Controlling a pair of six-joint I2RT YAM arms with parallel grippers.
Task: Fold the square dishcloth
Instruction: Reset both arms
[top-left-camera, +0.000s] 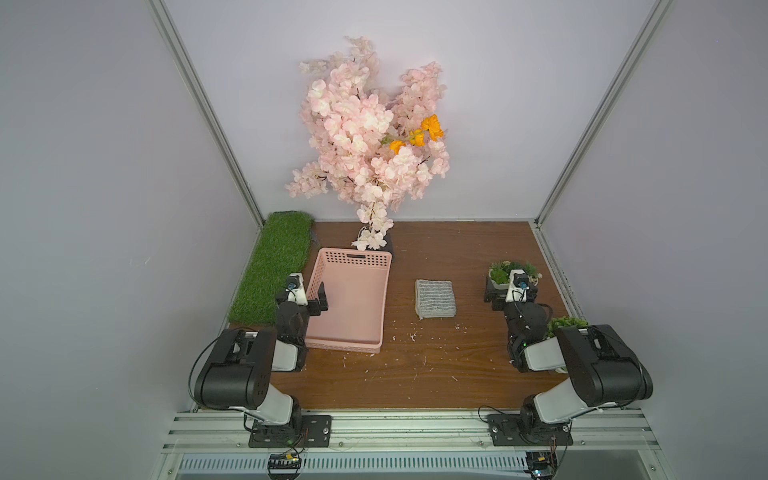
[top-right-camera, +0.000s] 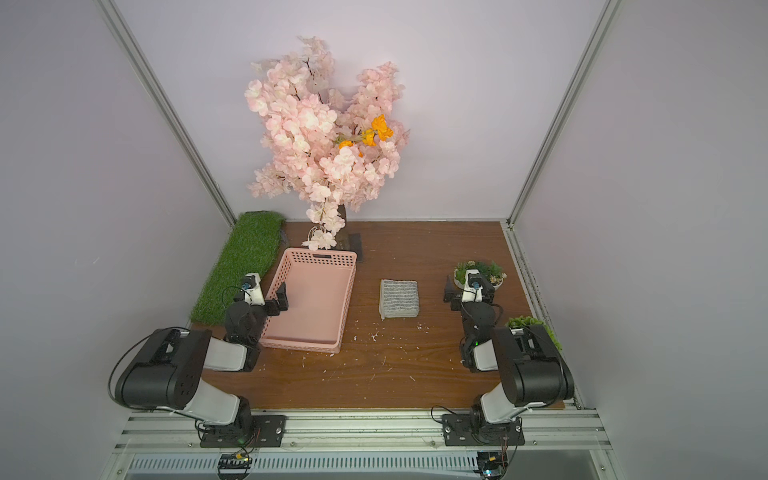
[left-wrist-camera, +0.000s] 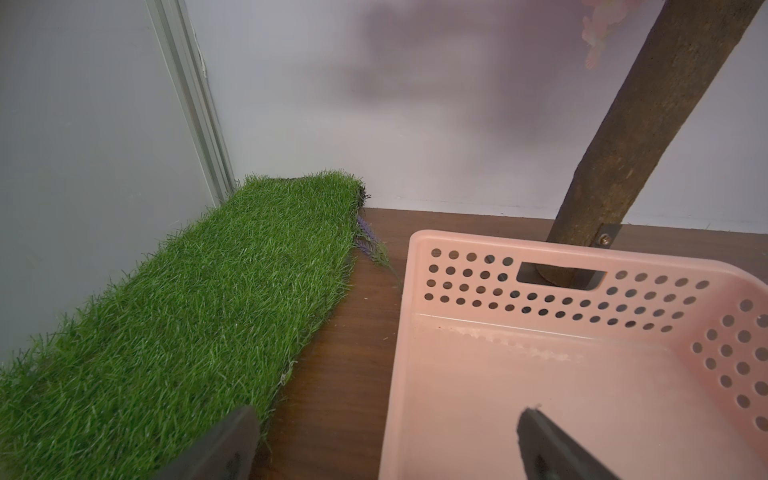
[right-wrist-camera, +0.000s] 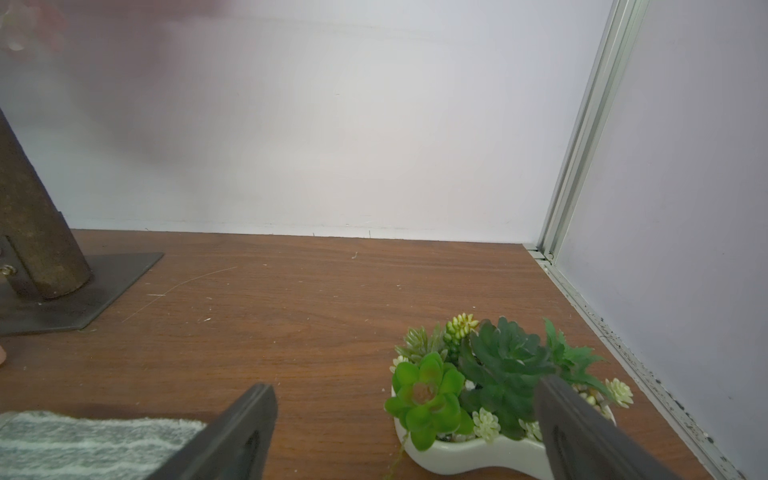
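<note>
Square dishcloth (top-left-camera: 435, 298), grey with thin white stripes, lying on the brown wooden table (top-left-camera: 415, 374) just below the middle of the frame in both top views, between the two arms and touched by neither. Appears already doubled into a thick, compact rectangle, layered edges showing at its lower left corner; number of folds hard to tell. Pink basket (top-left-camera: 353, 259) to its left, empty, with a green grass mat (top-left-camera: 274, 270) further left and a pink blossom tree (top-left-camera: 370, 137) filling the upper centre.

Left gripper (left-wrist-camera: 386, 411) spread wide and empty, straddling the basket's side wall in the left wrist view, one finger over the mat's edge, one over the basket floor. Right gripper (right-wrist-camera: 405, 384) likewise spread wide, holding nothing, hovering by a white succulent dish (right-wrist-camera: 457, 457) at lower right of its wrist view, dishcloth (right-wrist-camera: 83, 440) in the lower left corner.

Likely trouble from here: pinching only the top layer and peeling the stack open; dragging soft fabric across smooth wood instead of lifting it; knocking the succulent dish on the swing inwards; catching the basket wall with the finger poised over it.
</note>
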